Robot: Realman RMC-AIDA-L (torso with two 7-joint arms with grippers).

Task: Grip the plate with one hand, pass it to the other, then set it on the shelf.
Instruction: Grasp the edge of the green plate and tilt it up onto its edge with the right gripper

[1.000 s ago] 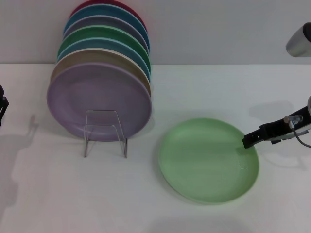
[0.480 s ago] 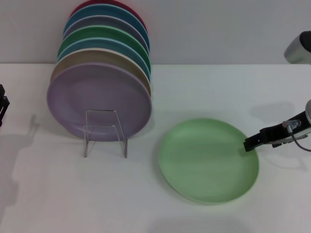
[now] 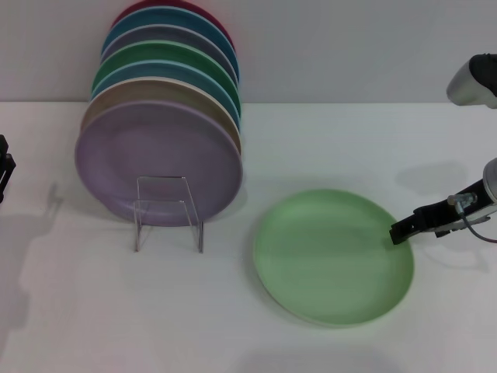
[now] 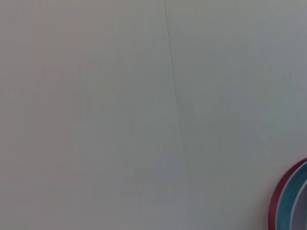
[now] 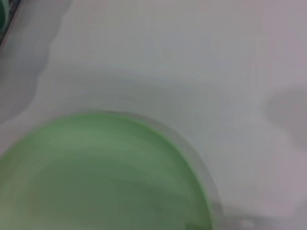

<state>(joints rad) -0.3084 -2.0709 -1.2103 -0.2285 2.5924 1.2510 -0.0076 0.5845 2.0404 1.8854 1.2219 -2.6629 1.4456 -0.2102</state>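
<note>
Seven plates (image 3: 159, 159) fill the shelf (image 3: 168, 211); right gripper (image 3: 398, 231) touches the plate (image 3: 334, 256), fingers' state unclear

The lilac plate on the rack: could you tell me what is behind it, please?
Behind the lilac plate stand more plates on edge: only their upper rims show, tan, teal, green, greyish, blue and red. Their faces and the rest of the clear rack are covered.

1 pale green plate (image 3: 334, 256) lies flat on the white table (image 3: 93, 311). 7 plates (image 3: 159, 159) stand on edge in a row on 1 clear rack (image 3: 168, 211). 2 grippers show, right (image 3: 404, 230) and left (image 3: 4, 171).
</note>
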